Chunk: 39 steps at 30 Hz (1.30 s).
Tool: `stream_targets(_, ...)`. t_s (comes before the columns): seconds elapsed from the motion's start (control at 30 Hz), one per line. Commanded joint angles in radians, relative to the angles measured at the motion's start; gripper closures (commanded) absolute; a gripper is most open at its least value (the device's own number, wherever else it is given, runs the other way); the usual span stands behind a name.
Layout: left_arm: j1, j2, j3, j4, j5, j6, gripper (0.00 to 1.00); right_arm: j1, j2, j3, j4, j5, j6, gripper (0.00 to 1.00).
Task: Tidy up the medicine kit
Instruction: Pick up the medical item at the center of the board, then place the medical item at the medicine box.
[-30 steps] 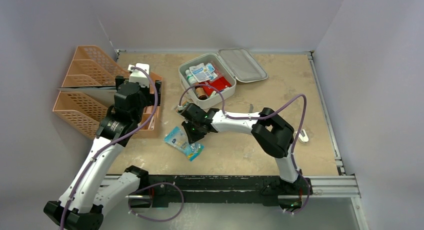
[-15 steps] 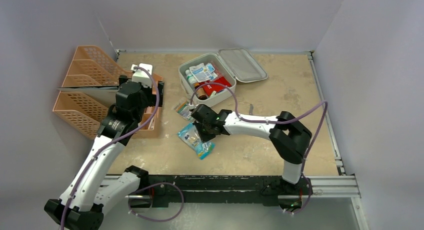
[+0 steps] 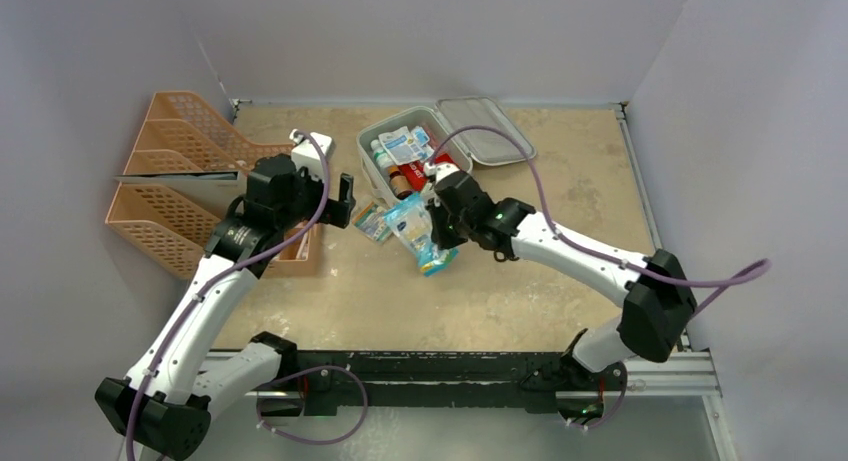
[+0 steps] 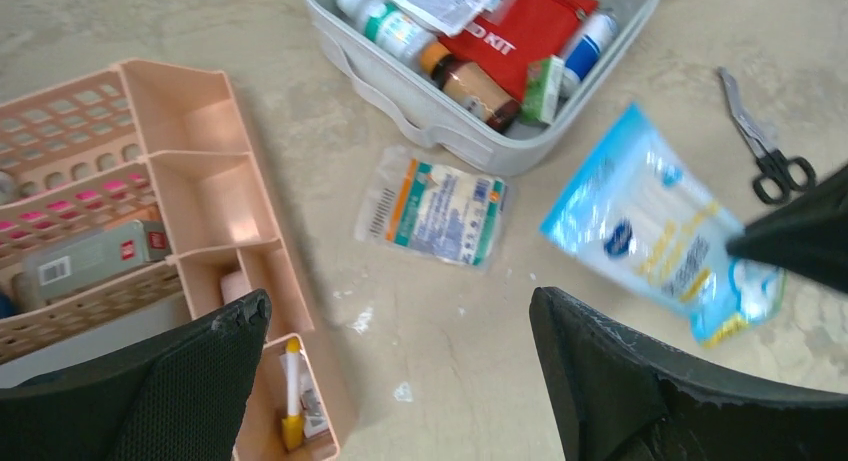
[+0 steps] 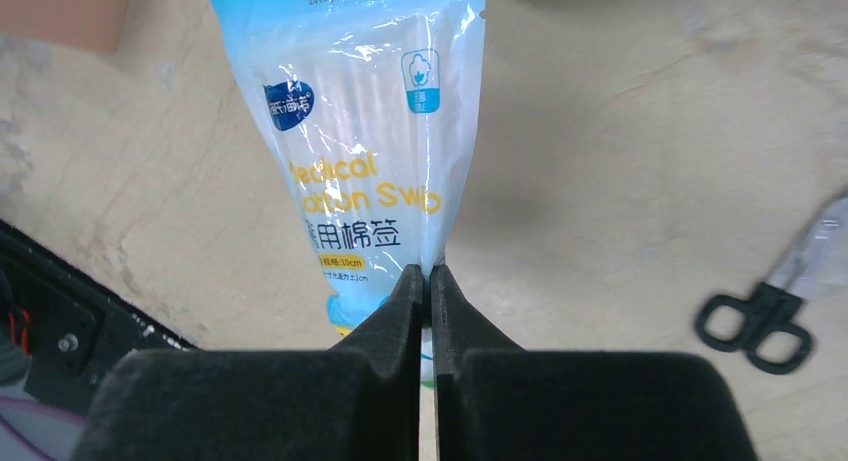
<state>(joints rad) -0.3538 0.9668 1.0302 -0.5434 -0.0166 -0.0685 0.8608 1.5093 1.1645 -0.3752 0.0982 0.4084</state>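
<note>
Figure: top view with both wrist views; clock directions refer to the top view of the worktop (image 3: 400, 301).
Kit (image 4: 430, 131): sits at 12 o'clock, lid thrown open toward 1 o'clock. Bottles, sachets and a red pouch already crowd its tray.
Right gripper (image 5: 430, 281): closed tight on the lower edge of a blue swab pouch (image 5: 360, 131). The pouch hangs clear of the worktop, just at the 6 o'clock side of the kit.
Left gripper (image 4: 400, 316): spread wide and holding nothing, hovering at the kit's 8 o'clock side above a gauze packet (image 4: 435, 206).
Gauze packet: flat on the worktop, just beside the kit's near wall and apart from the pouch.
Scissors (image 4: 765, 161): on the worktop to the right of the pouch, at about 3 o'clock from the packet, untouched.
Trays (image 3: 170, 171): orange file trays at 9 o'clock, outside the step.
Step in hand (judged): carrying the swab pouch into the kit.
Good practice: lift the pouch's free end above the near wall before crossing, since the soft film is likely to snag or fold there. Lay it flat over the contents, then release only when most of it lies inside the rim.
Risk: the edge pinch is slim, so a quick swing may work the pouch loose.
Remaining (judged): gauze packet and scissors lie outside the kit.
</note>
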Motion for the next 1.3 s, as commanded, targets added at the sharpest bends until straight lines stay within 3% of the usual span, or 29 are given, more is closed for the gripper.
stream_targets(0.0, 0.004, -0.03, 0.028, -0.041, 0.117, -0.04, 0.0, -0.063, -0.052, 0.068, -0.04, 0.05, -0.099, 1.0)
stream_targets(0.27, 0.004, -0.038, -0.022, -0.058, 0.172, -0.057, 0.0, -0.152, 0.038, 0.224, 0.029, 0.167, -0.287, 1.0)
stream_targets(0.6, 0.004, -0.048, -0.061, -0.062, 0.109, -0.015, 0.0, -0.296, 0.274, 0.469, 0.082, 0.043, -0.366, 1.0)
stream_targets(0.97, 0.004, -0.05, -0.066, -0.059, 0.111, -0.011, 0.0, -0.314, 0.606, 0.83, -0.031, 0.023, -0.398, 1.0)
stream_targets(1.27, 0.004, -0.054, -0.067, -0.062, 0.1, -0.012, 0.0, -0.329, 0.722, 0.911, -0.052, 0.069, -0.403, 1.0)
